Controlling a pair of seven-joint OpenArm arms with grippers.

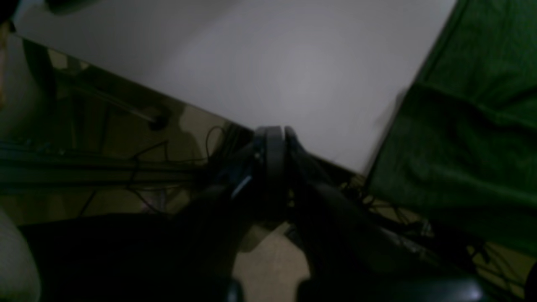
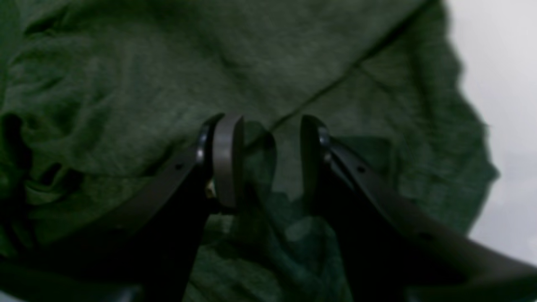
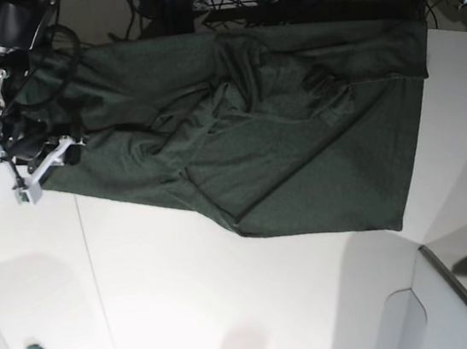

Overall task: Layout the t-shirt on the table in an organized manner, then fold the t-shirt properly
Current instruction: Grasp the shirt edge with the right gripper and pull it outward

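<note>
The fingers (image 2: 226, 159) of the right gripper (image 2: 268, 138) stand apart with a raised fold of the t-shirt (image 2: 260, 63) between them; the cloth touches the left finger, but whether the jaws pinch it cannot be told. In the base view this gripper (image 3: 39, 170) sits at the upper left of the frame, at the left edge of the t-shirt (image 3: 300, 157).

The left gripper (image 1: 275, 142) is clenched tight with nothing between its fingers (image 1: 272, 159). In its wrist view it hangs over the near edge of the table (image 1: 260, 63), with the t-shirt (image 1: 461, 147) at the right of the frame, apart from it.

The t-shirt lies spread but wrinkled across the upper half of the table (image 3: 233, 303) in the base view, bunched through its middle, its top edge reaching the far table edge.
</note>
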